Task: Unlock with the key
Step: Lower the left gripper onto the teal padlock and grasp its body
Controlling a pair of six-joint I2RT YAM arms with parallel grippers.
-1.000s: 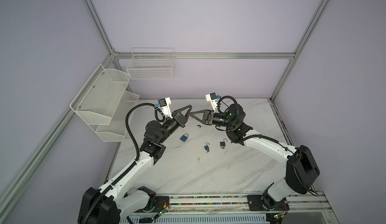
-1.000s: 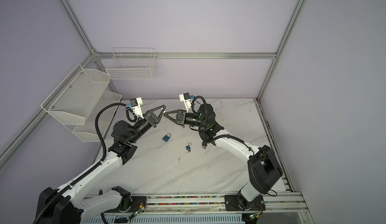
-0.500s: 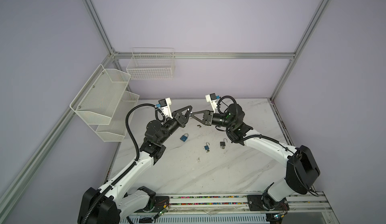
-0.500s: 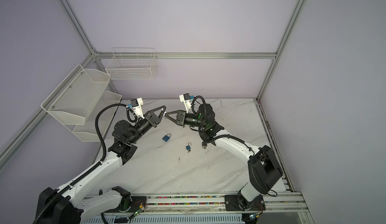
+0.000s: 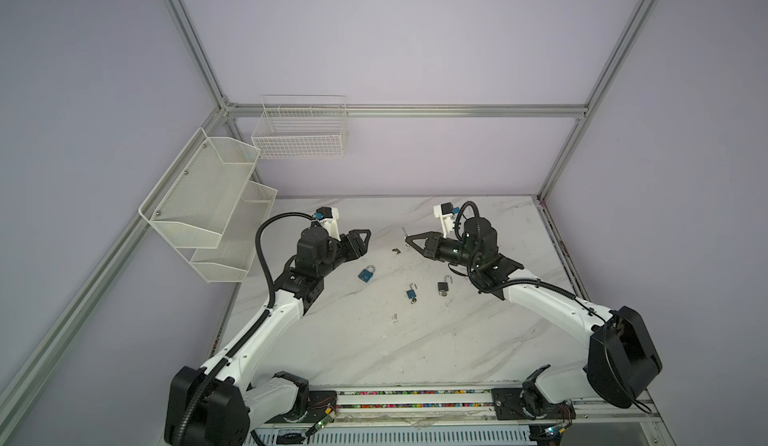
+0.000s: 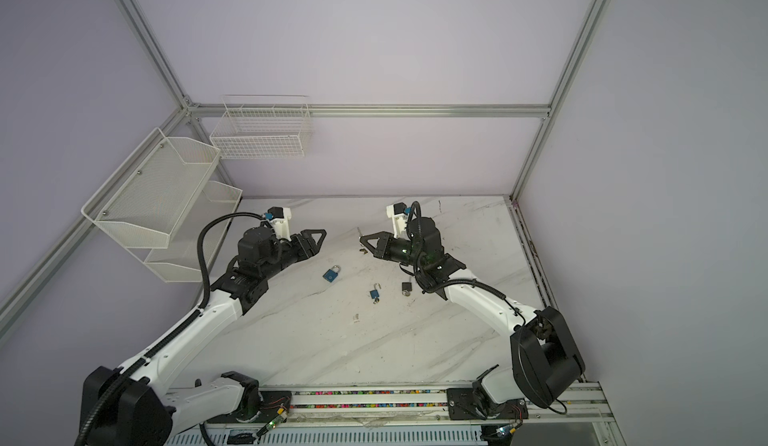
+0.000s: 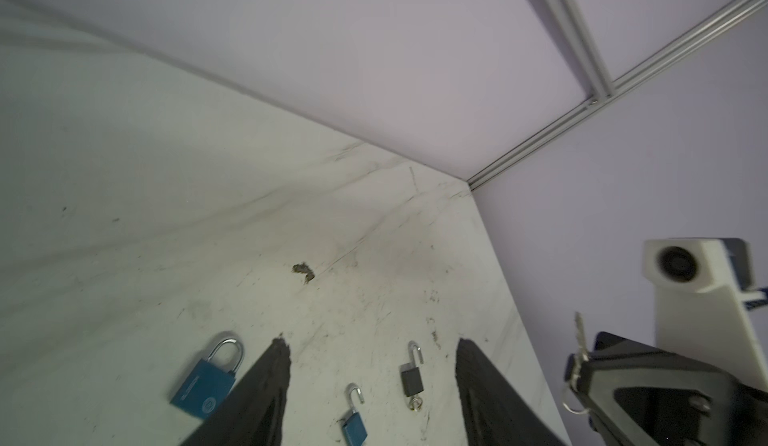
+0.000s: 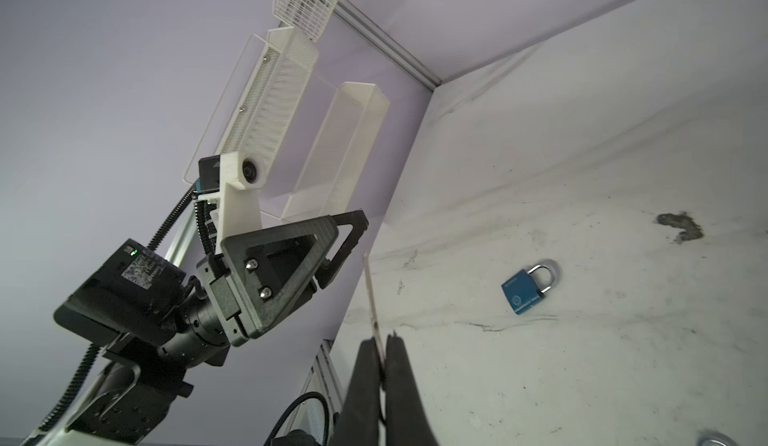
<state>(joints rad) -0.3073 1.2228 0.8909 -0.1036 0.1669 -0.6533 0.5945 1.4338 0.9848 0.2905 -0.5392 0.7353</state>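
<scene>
My right gripper (image 5: 409, 240) (image 8: 380, 342) is shut on a thin silver key (image 8: 370, 294) (image 5: 404, 231), whose blade sticks out past the fingertips. In the left wrist view the key (image 7: 579, 340) shows with a ring below it. My left gripper (image 5: 365, 236) (image 7: 372, 344) stands open and empty, facing the right one across a gap. On the marble table lie a large blue padlock (image 5: 365, 273) (image 7: 205, 381) (image 8: 527, 288) with its shackle closed, a small blue padlock (image 5: 412, 293) (image 7: 353, 417) with its shackle open, and a black padlock (image 5: 444, 286) (image 7: 411, 375) with its shackle open.
A brownish smudge (image 5: 396, 251) marks the table between the grippers, and a small scrap (image 5: 394, 318) lies nearer the front. White mesh shelves (image 5: 208, 198) hang on the left wall and a wire basket (image 5: 299, 132) on the back wall.
The grippers were tip to tip. The left one has opened and drawn back left; the right one has pulled away to the right with the key.
</scene>
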